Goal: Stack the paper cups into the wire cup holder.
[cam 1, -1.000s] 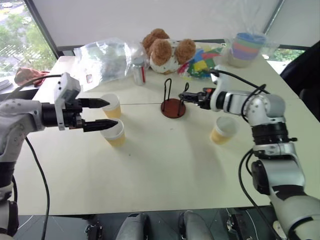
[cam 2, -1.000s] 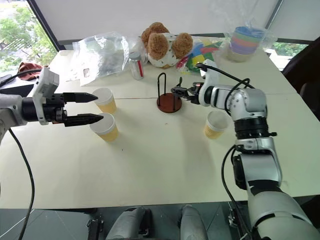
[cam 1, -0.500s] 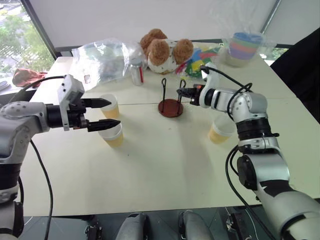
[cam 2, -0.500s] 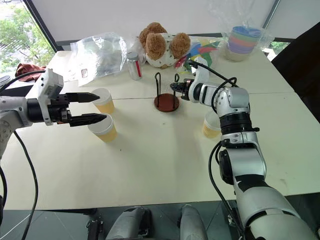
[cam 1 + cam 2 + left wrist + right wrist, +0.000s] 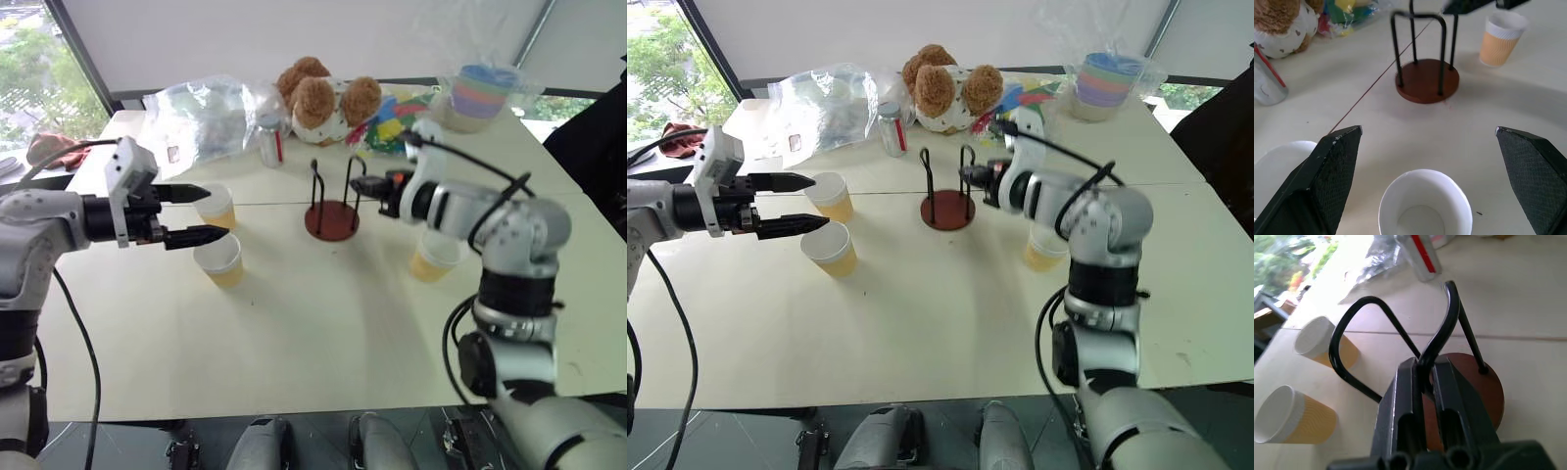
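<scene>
Centre frame, our right fingers [image 5: 1422, 382] pinch a holder [image 5: 331, 217] loop; left fingers [image 5: 201, 213] spread wide above a cup [image 5: 219, 259].

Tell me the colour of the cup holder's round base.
The wire cup holder's base is dark red-brown, under black wire loops; the left wrist view shows it best.

Head stereo pair: high, looking forward and down across the desk [image 5: 323, 323] toward its far edge; near-identical coverage, slightly offset. Left wrist camera: low over the desk, close, facing the wire cup holder [image 5: 1426, 73] beyond its left gripper [image 5: 1435, 183] fingers. Right wrist camera: very close along the right gripper [image 5: 1422, 396]. Both wrist views share the holder.
</scene>
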Motion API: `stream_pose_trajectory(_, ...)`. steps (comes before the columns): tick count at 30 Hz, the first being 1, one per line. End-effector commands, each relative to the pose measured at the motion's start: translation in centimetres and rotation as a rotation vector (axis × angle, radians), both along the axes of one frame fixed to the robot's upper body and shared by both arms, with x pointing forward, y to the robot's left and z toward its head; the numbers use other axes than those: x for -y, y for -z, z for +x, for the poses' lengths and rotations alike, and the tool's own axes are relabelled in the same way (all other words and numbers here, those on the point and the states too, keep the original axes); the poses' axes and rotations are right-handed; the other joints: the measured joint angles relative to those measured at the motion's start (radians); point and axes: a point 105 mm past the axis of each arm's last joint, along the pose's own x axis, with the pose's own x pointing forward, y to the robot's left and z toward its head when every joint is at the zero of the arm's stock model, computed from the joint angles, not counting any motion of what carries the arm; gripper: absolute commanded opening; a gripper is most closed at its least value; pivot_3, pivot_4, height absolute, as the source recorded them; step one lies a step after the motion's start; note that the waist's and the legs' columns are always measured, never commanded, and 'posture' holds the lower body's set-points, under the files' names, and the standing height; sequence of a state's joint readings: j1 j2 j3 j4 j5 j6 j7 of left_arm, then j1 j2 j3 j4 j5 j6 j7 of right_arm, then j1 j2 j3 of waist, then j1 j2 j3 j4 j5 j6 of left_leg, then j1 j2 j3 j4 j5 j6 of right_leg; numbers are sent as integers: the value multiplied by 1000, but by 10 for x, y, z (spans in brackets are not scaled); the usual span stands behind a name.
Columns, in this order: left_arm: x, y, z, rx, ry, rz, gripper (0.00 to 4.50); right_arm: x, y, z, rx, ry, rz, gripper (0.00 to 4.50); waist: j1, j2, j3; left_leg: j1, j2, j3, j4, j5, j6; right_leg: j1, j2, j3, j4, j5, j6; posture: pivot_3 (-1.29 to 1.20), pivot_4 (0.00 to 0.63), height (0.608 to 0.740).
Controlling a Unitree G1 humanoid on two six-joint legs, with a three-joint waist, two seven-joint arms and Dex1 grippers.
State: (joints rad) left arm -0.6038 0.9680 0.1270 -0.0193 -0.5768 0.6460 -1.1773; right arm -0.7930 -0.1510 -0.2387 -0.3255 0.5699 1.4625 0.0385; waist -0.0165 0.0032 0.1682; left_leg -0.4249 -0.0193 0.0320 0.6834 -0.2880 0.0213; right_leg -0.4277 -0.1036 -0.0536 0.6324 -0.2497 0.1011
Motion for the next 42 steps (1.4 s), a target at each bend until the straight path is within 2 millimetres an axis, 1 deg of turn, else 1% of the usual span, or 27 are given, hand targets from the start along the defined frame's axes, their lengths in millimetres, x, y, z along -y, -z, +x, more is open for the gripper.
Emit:
stream_pose_trajectory(1, 5, -6, 1, 31, 26, 11, 4500, -7, -15, -15, 79, 81, 7, 29, -2, 0, 0, 0, 0, 0, 0, 0, 0, -1, 0, 0, 1, 0, 0, 0, 150, 740)
stream_pose_trajectory(5, 10, -3, 3, 20, 49, 15, 4500, -15, -8, -22, 52, 115, 29, 29, -2, 0, 0, 1, 0, -1, 0, 1, -2, -1, 1, 0, 3, 0, 0, 0, 150, 740)
stream_pose_trajectory(10, 12, -1, 7, 11, 61, 22, 4500, -19, -3, -29, 33, 159, 9, 29, 1, 0, 0, 1, 0, -1, 0, 1, -2, -1, 1, 0, 4, 0, 0, 0, 150, 740)
stream_pose_trajectory(13, 13, 0, 8, 6, 69, 24, 4500, -22, 2, -32, 30, 151, -7, 29, -2, 0, 0, 1, 0, -1, 0, 1, -2, -1, 1, 0, 4, 0, 0, 0, 150, 740)
stream_pose_trajectory(18, 15, 1, 9, 3, 81, 26, 4500, -21, 13, -36, 5, 150, -23, 29, -4, 0, 0, 2, 0, -1, 0, 2, -2, -1, 2, 0, 4, 0, 0, 0, 150, 740)
stream_pose_trajectory(19, 15, 1, 10, 3, 84, 27, 4500, -21, 15, -36, 3, 147, -26, 823, -4, 0, 0, 2, 0, -1, 0, 2, -2, 0, 2, 1, 4, 0, 0, 0, 150, 740)
stream_pose_trajectory(20, 16, 1, 10, 2, 88, 28, 4500, -21, 15, -37, 3, 143, -29, 1150, -4, 0, 0, 2, 0, -1, 0, 2, -2, 0, 2, 1, 4, 0, 0, 0, 150, 740)
stream_pose_trajectory(22, 16, 0, 12, 2, 92, 28, 4500, -21, 14, -38, 14, 134, -33, 2030, -4, 0, 0, 2, 0, -1, 0, 2, -2, 0, 2, 1, 4, 0, 0, 0, 150, 740)
stream_pose_trajectory(23, 16, 1, 13, 2, 94, 28, 4500, -20, 12, -39, 26, 127, -31, 2627, -3, 0, 0, 2, 0, -1, 0, 2, -2, 0, 2, 1, 4, 0, 0, 0, 150, 740)
stream_pose_trajectory(24, 16, 1, 14, 3, 96, 29, 4500, -21, 8, -41, 48, 99, -31, 3056, -3, 0, 0, 2, 0, -1, 0, 2, -2, 0, 2, 1, 4, 0, 0, 0, 150, 740)
stream_pose_trajectory(26, 16, 1, 16, 2, 102, 30, 4500, -19, 3, -46, 82, 68, -20, 3056, -1, 0, 0, 2, 0, -1, 0, 2, -2, 0, 2, 1, 4, 0, 0, 0, 150, 740)
stream_pose_trajectory(29, 19, 0, 20, 3, 120, 25, 4500, -9, 3, -59, 119, -17, -37, 3056, 2, 0, 0, 2, 0, -2, 0, 1, -2, 0, 2, 0, 4, 0, 0, 0, 150, 740)
stream_pose_trajectory(31, 23, 0, 23, 1, 142, 22, 4500, -1, 9, -71, 120, -113, -79, 3056, 5, -1, 0, 2, 0, -2, 0, 1, -1, 2, 2, 0, 2, 0, 0, 0, 150, 740)
stream_pose_trajectory(32, 25, 0, 23, -2, 157, 22, 4500, 5, 14, -79, 102, -186, -128, 3056, 5, -1, 0, 2, 0, -2, 0, 1, 0, 2, 2, 0, 2, 0, 0, 0, 150, 740)
stream_pose_trajectory(33, 27, 0, 24, -5, 170, 24, 4500, 12, 17, -84, 83, -238, -161, 3056, 8, -1, 0, 2, 0, -2, 0, -1, 2, 3, 2, 0, 1, 0, 0, 0, 150, 740)
stream_pose_trajectory(34, 28, 0, 24, -6, 179, 27, 4500, 18, 15, -87, 73, -263, -171, 3056, 5, -1, 0, 2, -1, -2, 0, -3, 6, 3, 1, 0, 0, 0, 0, 0, 150, 740)
stream_pose_trajectory(35, 29, 1, 25, -4, 187, 34, 4500, 24, 12, -91, 61, -306, -186, 3056, 3, -1, 0, 2, -1, -2, 0, -3, 7, 3, 1, 1, 0, 0, 0, 0, 150, 740)
stream_pose_trajectory(37, 34, 2, 24, -6, 213, 46, 4500, 44, 3, -104, 28, -399, -273, 3056, 1, -1, 0, 3, 0, -2, 1, -3, 7, 3, 2, 1, 0, 0, 0, 0, 150, 740)
stream_pose_trajectory(39, 39, 2, 18, -15, 256, 49, 4500, 58, -7, -114, -5, -451, -323, 3056, 3, -1, 1, 4, 0, -2, 0, -3, 7, 3, 2, 1, 0, 0, 0, 0, 150, 740)
stream_pose_trajectory(41, 47, 0, 10, -16, 303, 51, 4500, 66, -22, -121, 32, -511, -360, 3056, 2, -1, 1, 4, 1, -2, 0, -4, 7, 3, 3, 1, -1, -1, 1, 0, 150, 740)
stream_pose_trajectory(42, 51, -1, 6, -15, 325, 54, 4500, 71, -29, -122, 64, -528, -370, 3056, 4, -2, 1, 4, 1, -2, 0, -4, 8, 3, 3, 2, -1, -1, 1, 0, 150, 740)
